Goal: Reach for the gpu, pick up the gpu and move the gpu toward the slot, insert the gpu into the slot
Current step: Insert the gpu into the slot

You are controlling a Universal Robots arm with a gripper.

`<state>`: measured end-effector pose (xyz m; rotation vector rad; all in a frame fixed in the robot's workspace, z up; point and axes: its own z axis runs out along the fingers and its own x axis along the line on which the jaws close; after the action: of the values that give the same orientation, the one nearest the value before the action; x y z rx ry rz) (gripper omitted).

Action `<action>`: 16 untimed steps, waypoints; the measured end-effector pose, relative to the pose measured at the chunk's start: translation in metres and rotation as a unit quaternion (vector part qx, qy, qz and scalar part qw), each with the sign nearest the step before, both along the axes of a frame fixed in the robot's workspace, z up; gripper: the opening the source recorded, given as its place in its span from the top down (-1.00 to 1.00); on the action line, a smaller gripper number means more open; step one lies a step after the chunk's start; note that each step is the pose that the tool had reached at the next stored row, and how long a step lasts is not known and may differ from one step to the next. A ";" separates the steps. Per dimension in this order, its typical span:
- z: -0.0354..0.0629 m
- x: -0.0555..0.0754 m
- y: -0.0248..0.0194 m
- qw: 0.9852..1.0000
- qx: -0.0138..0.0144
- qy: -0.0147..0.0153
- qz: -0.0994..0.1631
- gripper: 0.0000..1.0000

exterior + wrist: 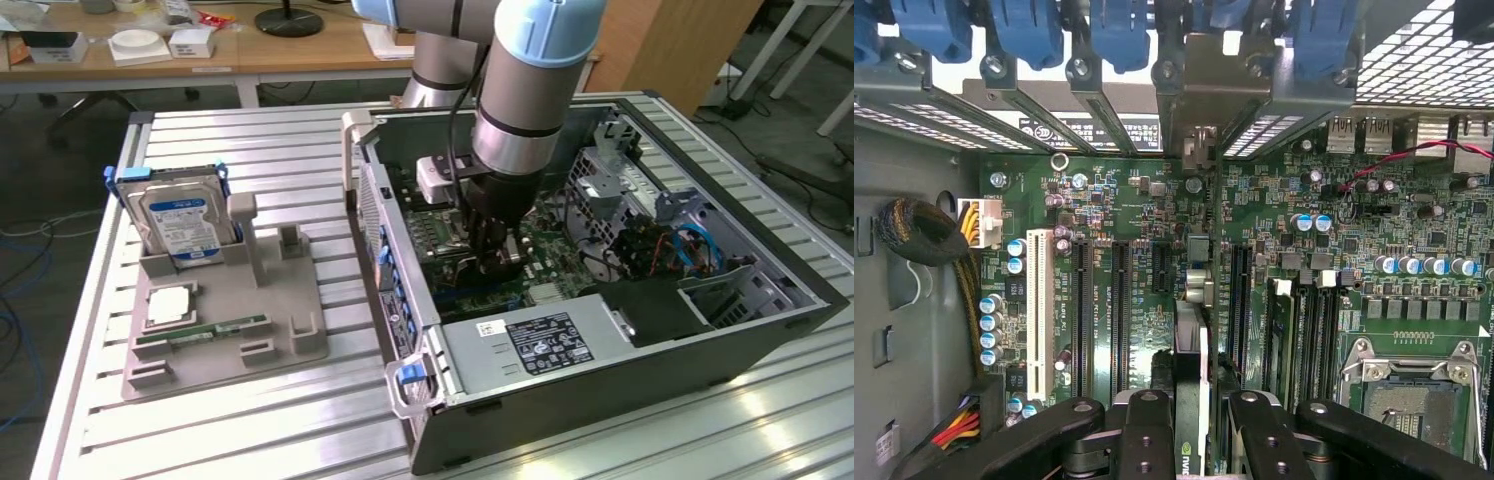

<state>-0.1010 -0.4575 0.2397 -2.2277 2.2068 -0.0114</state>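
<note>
Standing on edge over the motherboard [1134, 210], the gpu [1192, 370] is clamped between the gripper [1192, 440] fingers, bracket end at the case [747, 330] rear wall. Hard drive [180, 220] sits in the grey holder [227, 340] on the table [267, 140].

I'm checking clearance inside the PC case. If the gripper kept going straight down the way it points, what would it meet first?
The gripper holds the graphics card edge-on, so the card would likely meet the motherboard first, around its expansion slots. Depth is hard to judge.
</note>
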 end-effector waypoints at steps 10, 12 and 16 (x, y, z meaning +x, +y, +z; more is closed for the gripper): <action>0.0037 0.000 0.0000 1.000 0.000 0.000 0.000 0.48; 0.0036 0.001 -0.0001 1.000 0.000 0.000 0.000 0.48; 0.0030 0.003 0.0000 1.000 0.000 0.001 0.000 0.48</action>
<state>-0.0979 -0.4575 0.2427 -2.2281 2.2079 -0.0100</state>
